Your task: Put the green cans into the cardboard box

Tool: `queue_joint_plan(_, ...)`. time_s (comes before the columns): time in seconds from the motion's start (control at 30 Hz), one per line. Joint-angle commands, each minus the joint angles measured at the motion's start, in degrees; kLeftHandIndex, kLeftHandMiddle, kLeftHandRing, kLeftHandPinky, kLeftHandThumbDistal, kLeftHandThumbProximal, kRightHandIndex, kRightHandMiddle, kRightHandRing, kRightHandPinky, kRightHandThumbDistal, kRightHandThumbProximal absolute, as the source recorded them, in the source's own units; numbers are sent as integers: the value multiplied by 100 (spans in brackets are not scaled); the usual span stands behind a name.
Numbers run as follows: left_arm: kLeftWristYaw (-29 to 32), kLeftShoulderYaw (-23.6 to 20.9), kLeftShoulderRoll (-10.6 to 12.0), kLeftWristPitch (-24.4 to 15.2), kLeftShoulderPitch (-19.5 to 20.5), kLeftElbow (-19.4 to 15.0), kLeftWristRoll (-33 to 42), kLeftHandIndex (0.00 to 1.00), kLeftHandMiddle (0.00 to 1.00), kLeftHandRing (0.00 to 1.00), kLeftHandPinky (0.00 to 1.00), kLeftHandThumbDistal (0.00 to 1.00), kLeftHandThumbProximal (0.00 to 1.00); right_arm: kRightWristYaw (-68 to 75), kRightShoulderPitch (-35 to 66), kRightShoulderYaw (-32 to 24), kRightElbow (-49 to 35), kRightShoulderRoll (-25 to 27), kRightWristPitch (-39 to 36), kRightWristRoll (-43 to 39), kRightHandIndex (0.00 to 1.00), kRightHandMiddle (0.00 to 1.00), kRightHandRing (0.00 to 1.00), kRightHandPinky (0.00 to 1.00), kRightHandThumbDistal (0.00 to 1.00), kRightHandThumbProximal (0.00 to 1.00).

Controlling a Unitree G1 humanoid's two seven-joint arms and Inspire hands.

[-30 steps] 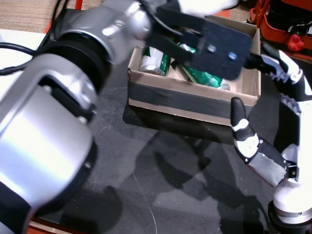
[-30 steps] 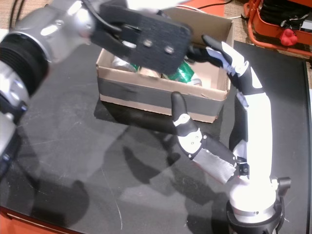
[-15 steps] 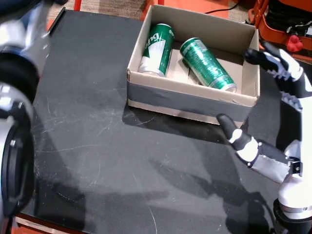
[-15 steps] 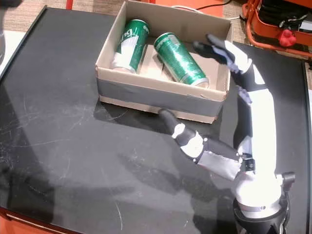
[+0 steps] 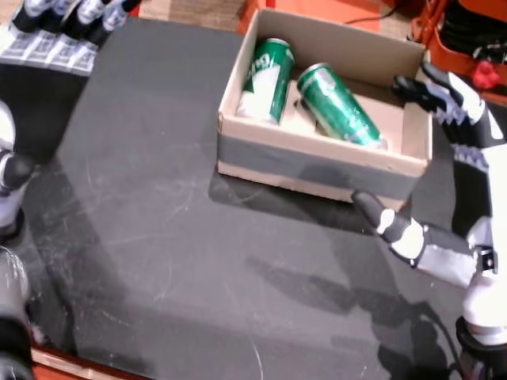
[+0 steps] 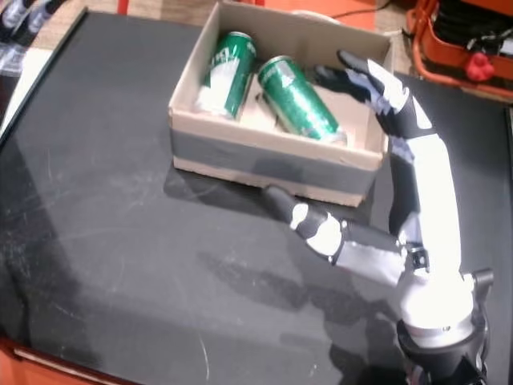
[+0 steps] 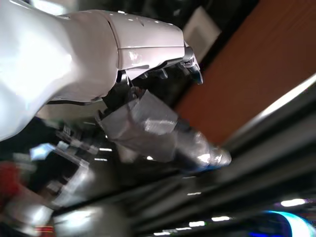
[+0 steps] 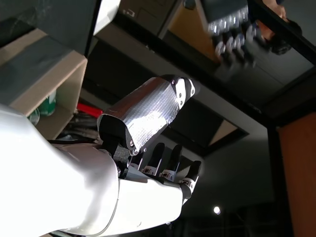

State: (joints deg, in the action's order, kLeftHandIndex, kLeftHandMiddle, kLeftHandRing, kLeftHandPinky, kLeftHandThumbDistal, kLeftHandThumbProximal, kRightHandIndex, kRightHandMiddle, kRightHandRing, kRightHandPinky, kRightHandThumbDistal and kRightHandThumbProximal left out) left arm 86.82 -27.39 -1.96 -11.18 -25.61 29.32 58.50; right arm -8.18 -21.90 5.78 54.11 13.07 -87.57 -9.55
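Two green cans lie on their sides in the open cardboard box [image 5: 317, 162] [image 6: 264, 156]. One can [image 5: 266, 73] [image 6: 227, 66] rests at the left. The other can [image 5: 337, 104] [image 6: 296, 98] lies diagonally in the middle. My right hand [image 5: 463, 237] [image 6: 417, 200] is open beside the box's right end, with its fingers [image 5: 440, 89] over the right wall and its thumb [image 5: 386, 223] in front of the front right corner. It holds nothing. My left hand [image 5: 67, 28] [image 6: 20, 16] is open at the far left, away from the box. Both wrist views show spread, empty fingers.
The box stands at the back of a black table [image 5: 158, 237] [image 6: 120, 241]. Red equipment [image 5: 475, 47] [image 6: 473, 48] sits just behind the table at the back right. The table's left edge borders a white surface [image 6: 24, 76].
My left arm has pulled back from over the box to the far left, uncovering both cans lying inside. My right hand has stayed beside the box's right end, its thumb lowered slightly.
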Motion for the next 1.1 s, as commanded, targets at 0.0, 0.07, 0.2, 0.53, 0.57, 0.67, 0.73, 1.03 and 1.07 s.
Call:
queue_joint_plan(0.0, 80, -77, 166, 98, 409, -339, 125, 89, 92, 99, 90, 100, 48, -99, 182, 68, -130, 112, -92, -207, 69, 69, 75, 84, 85, 52)
queue_joint_plan(0.07, 49, -164, 306, 91, 765, -557, 157, 89, 92, 99, 91, 100, 49, -178, 295, 197, -320, 152, -77, -493, 70, 69, 74, 82, 87, 47)
queue_joint_plan(0.2, -531, -362, 783, -655, 1400, -1415, -63, 82, 89, 98, 92, 93, 39, -335, 518, 421, -728, 273, -72, -1008, 64, 67, 72, 81, 87, 49)
queue_joint_plan(0.53, -109, -774, 1585, -4176, 1139, -1125, 590, 74, 82, 93, 96, 69, 47, -495, 853, 489, -1317, 505, -287, -1362, 59, 62, 67, 78, 94, 54)
queue_joint_plan(0.57, -81, -725, 1579, -4179, 1235, -1135, 667, 75, 82, 95, 97, 68, 44, -506, 906, 544, -1420, 541, -252, -1435, 59, 61, 66, 77, 96, 53)
queue_joint_plan(0.67, -159, -588, 1573, -4000, 1555, -1258, 804, 77, 83, 96, 96, 76, 35, -521, 1017, 555, -1645, 576, -277, -1476, 56, 58, 64, 75, 96, 56)
queue_joint_plan(0.73, -214, -537, 1590, -4012, 1645, -1389, 833, 77, 82, 93, 96, 68, 30, -503, 1053, 789, -1840, 666, -379, -1634, 53, 56, 62, 73, 95, 50)
queue_joint_plan(1.03, -1234, 187, 1851, -3476, 2271, -2151, 568, 68, 67, 72, 73, 24, 40, -694, 1178, 441, -2428, 374, -493, -1599, 49, 54, 60, 74, 82, 67)
queue_joint_plan(1.07, -1530, 319, 1887, -3417, 2416, -2317, 395, 67, 64, 70, 70, 11, 44, -758, 1142, 300, -2472, 276, -493, -1610, 48, 53, 60, 73, 79, 74)
